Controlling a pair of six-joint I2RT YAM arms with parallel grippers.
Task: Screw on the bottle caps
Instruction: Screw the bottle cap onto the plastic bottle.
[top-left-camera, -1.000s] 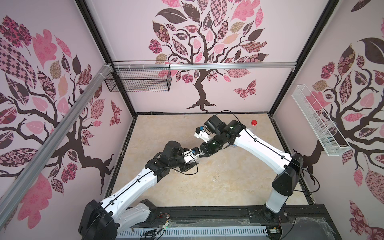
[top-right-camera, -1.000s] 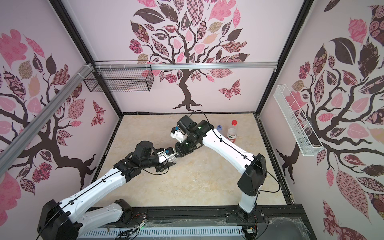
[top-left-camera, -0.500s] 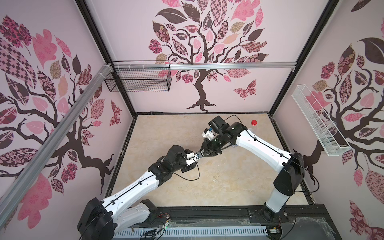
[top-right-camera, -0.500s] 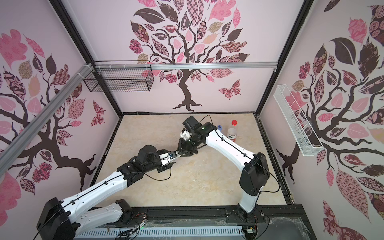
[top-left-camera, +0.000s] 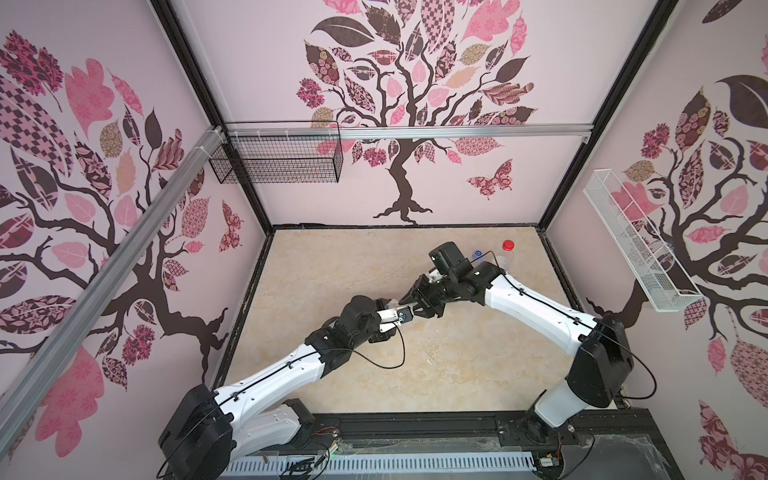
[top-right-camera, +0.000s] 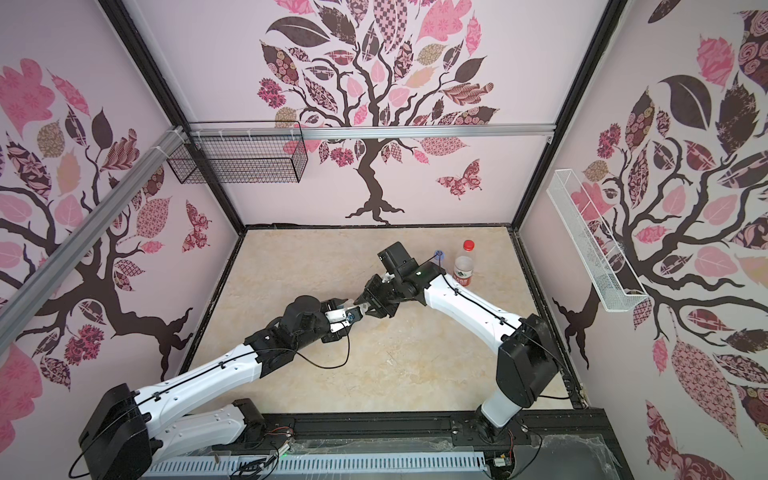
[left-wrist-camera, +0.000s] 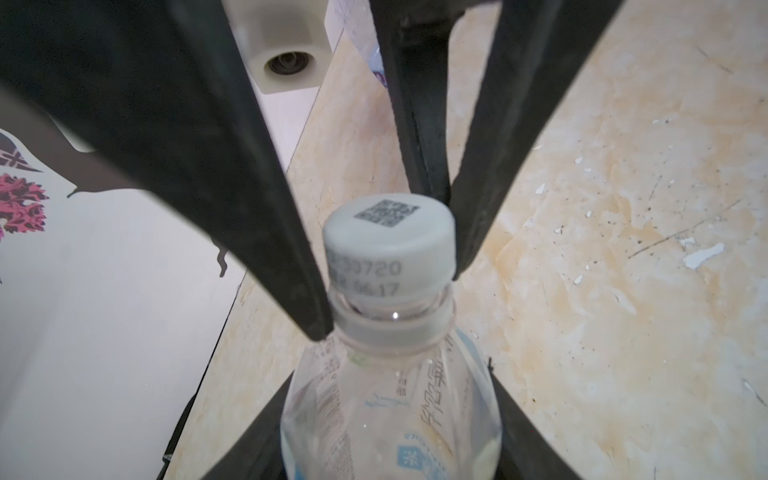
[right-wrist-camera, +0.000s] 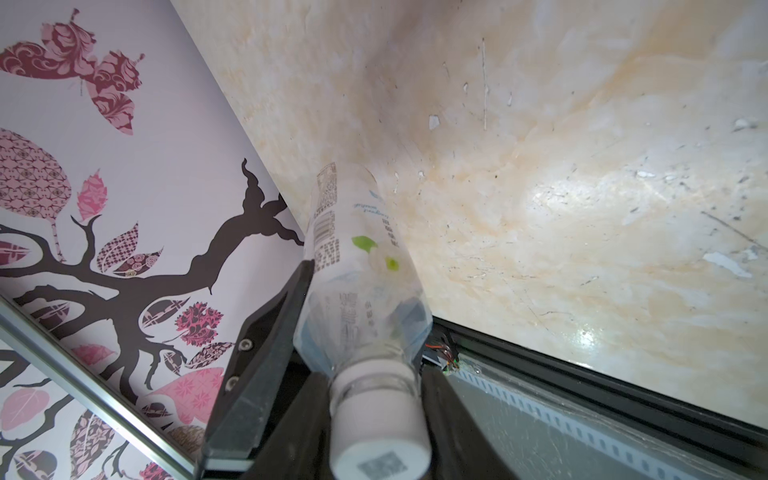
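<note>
Your right gripper (right-wrist-camera: 374, 382) has its two dark fingers close on either side of the white cap (left-wrist-camera: 388, 237). You cannot tell whether they press it or stand just off it. The cap, printed with a dark square code, sits on the neck of the white-green labelled bottle (right-wrist-camera: 353, 249). Your left gripper (left-wrist-camera: 390, 370) is clamped on that bottle's body, holding it tilted over the middle of the marbled table (top-left-camera: 332, 270). Near the back right corner the red-capped bottle (top-right-camera: 464, 270) stands upright. A blue cap (top-right-camera: 439, 253) shows just beside it, its bottle hidden behind your right arm.
</note>
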